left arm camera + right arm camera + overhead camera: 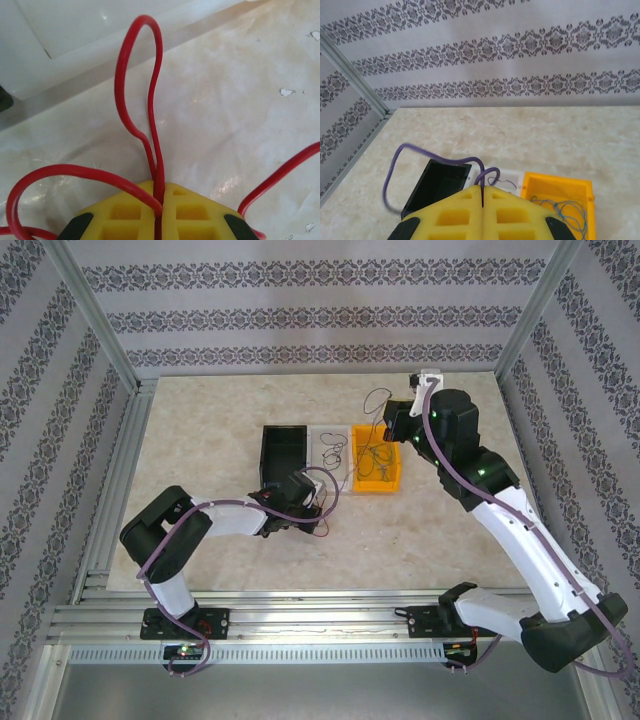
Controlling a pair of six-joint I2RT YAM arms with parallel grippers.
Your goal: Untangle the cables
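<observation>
A red cable (121, 80) loops up from my left gripper (160, 202), whose yellow fingers (125, 215) are shut on it just above the table. From above, that gripper (303, 502) sits low in front of the white bin, red wire (322, 527) trailing beside it. My right gripper (399, 421) hangs raised over the bins, shut on a thin dark, purplish cable (436, 161) that arcs left from its closed tips (483, 195). Its loop (374, 398) shows from above. More thin wires lie in the white bin (333, 450) and the yellow bin (567, 207).
Three bins stand in a row mid-table: black (283, 435), white (317, 437) and yellow (376, 488). The white bin's wall (75, 30) is close ahead of the left gripper. Aluminium frame posts (90, 310) and patterned walls ring the table.
</observation>
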